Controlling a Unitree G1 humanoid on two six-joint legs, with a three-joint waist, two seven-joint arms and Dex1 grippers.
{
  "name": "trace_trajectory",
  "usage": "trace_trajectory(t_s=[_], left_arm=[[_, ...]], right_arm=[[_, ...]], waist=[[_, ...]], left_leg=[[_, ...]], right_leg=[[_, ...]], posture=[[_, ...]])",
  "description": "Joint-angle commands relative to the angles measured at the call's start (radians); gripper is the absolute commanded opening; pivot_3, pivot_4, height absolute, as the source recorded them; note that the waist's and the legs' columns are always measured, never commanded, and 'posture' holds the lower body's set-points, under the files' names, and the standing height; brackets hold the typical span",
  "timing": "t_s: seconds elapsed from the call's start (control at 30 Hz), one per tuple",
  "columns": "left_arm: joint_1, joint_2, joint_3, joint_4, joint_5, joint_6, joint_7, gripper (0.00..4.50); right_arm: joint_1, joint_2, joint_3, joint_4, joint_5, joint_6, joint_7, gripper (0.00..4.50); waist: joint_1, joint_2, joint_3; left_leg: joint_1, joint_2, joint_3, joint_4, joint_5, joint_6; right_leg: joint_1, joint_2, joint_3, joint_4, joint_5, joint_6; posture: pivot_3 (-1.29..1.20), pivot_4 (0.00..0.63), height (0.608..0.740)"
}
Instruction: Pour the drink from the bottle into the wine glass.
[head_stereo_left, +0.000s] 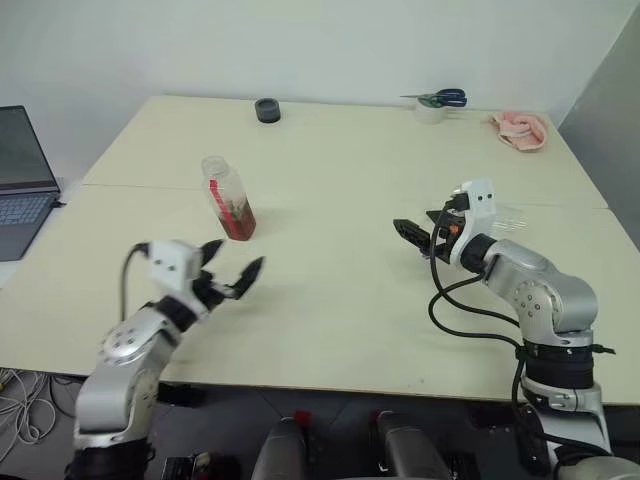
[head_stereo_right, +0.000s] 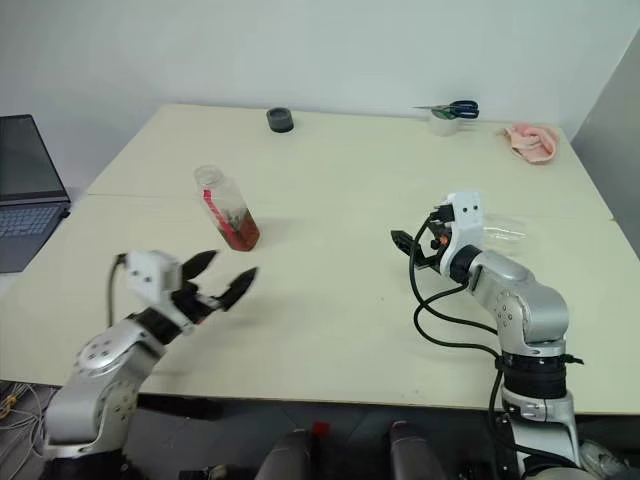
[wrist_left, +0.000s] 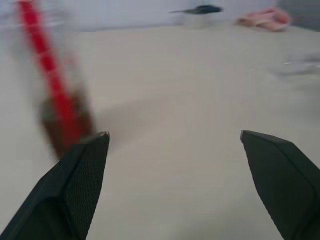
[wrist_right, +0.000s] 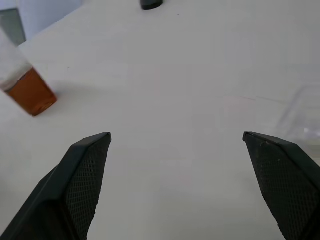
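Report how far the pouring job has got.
Done: the bottle stands on the table, a little drink in its bottom. In hand: nothing; left gripper and right gripper are open, empty. Left: unclear, since the wine glass is too faint to judge.

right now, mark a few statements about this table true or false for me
1. The left gripper and right gripper are both open and hold nothing. True.
2. The left gripper is holding the bottle. False: it stands on the table, apart from both grippers.
3. The drink fills only the bottle's lower part. True.
4. The pink cloth lies beside the laptop. False: the cloth is at the far right corner, the laptop off the left side.
5. The scissors rest on a white roll at the far edge. True.
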Motion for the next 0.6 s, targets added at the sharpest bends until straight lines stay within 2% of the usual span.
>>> trace_trajectory(t_s=[0.03, 0.13, 0.23, 0.43, 0.6], left_arm=[[-0.098, 0.039, -0.167, -0.019, 0.096, -0.045, -0.086, 4.48], [-0.183, 0.036, -0.228, 0.004, 0.092, -0.047, -0.142, 4.48], [-0.217, 0.043, -0.253, 0.027, 0.105, -0.064, -0.177, 4.48], [-0.247, 0.028, -0.238, 0.059, 0.094, -0.075, -0.191, 4.48], [-0.255, 0.027, -0.233, 0.057, 0.099, -0.079, -0.186, 4.48]], right_arm=[[-0.004, 0.132, -0.186, 0.039, 0.084, -0.027, -0.162, 4.50], [0.011, 0.261, -0.292, 0.041, 0.156, -0.047, -0.270, 4.50], [-0.016, 0.334, -0.362, 0.094, 0.192, -0.093, -0.363, 4.50], [-0.108, 0.404, -0.456, 0.243, 0.304, -0.228, -0.445, 4.50], [-0.189, 0.403, -0.509, 0.410, 0.395, -0.375, -0.443, 4.50]], waist=[[-0.006, 0.000, 0.000], [-0.012, 0.000, 0.000], [-0.029, 0.001, 0.000], [-0.039, 0.002, 0.001], [-0.046, 0.002, 0.001]], left_leg=[[0.000, 0.001, 0.000, -0.001, 0.000, 0.000], [0.000, 0.001, 0.001, -0.002, 0.000, 0.000], [0.000, 0.002, 0.002, -0.002, 0.000, 0.000], [0.000, 0.003, 0.002, -0.002, 0.000, 0.000], [-0.001, 0.003, 0.002, -0.002, 0.000, 0.000]], right_leg=[[0.000, 0.001, 0.001, 0.000, 0.000, 0.000], [-0.001, 0.002, 0.002, 0.001, 0.001, -0.002], [-0.003, 0.002, 0.003, 0.001, 0.001, -0.003], [-0.003, 0.003, 0.003, 0.002, 0.000, -0.001], [-0.003, 0.003, 0.003, 0.001, 0.000, -0.001]], posture=[[0.00, 0.150, 0.740], [0.00, 0.150, 0.740], [0.00, 0.150, 0.740], [0.00, 0.150, 0.740], [0.00, 0.150, 0.740]])
